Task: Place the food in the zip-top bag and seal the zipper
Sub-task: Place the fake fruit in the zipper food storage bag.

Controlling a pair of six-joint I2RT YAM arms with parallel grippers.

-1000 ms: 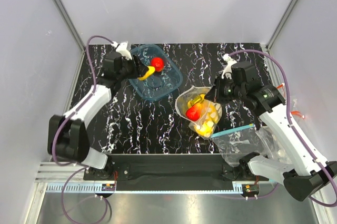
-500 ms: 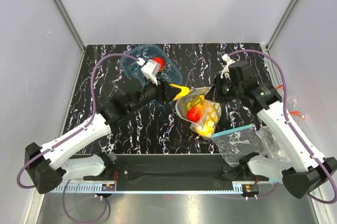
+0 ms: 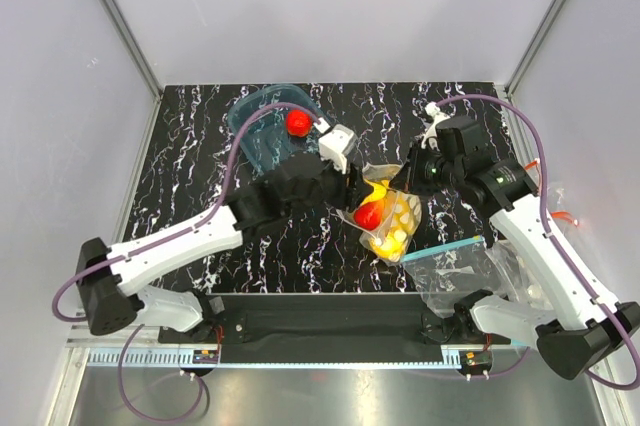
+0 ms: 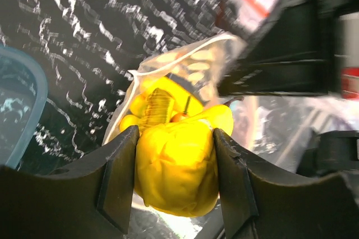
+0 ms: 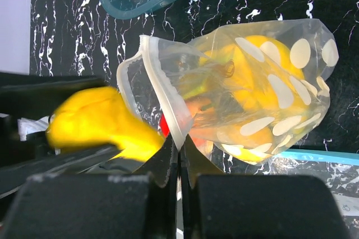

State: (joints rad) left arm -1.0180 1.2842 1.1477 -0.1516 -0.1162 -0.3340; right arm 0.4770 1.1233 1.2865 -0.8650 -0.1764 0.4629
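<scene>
Banana bunch (image 4: 176, 166), bright yellow and glossy, sits clamped between the two fingers of the left end effector (image 4: 175, 133), which press on it from both sides. It hangs right at the open mouth of the polka-dot zip-top bag (image 5: 269, 99), just outside the pale zipper (image 5: 161, 93) strip. Right end effector (image 5: 178, 145) is pinched fully together on that rim, holding the mouth up and open. The bag lies on the black marbled bench (image 3: 200, 166) between the two arms. It is clear, crinkled and dotted white, with yellow lemon-like pieces (image 3: 392, 236) and a round red piece (image 3: 366, 214) inside. Another red piece (image 3: 297, 123) lies in a blue-tinted container (image 3: 255, 136) at the far left. A plain bag (image 3: 470, 271) with a teal strip (image 3: 445, 248) lies near the right arm's base.
</scene>
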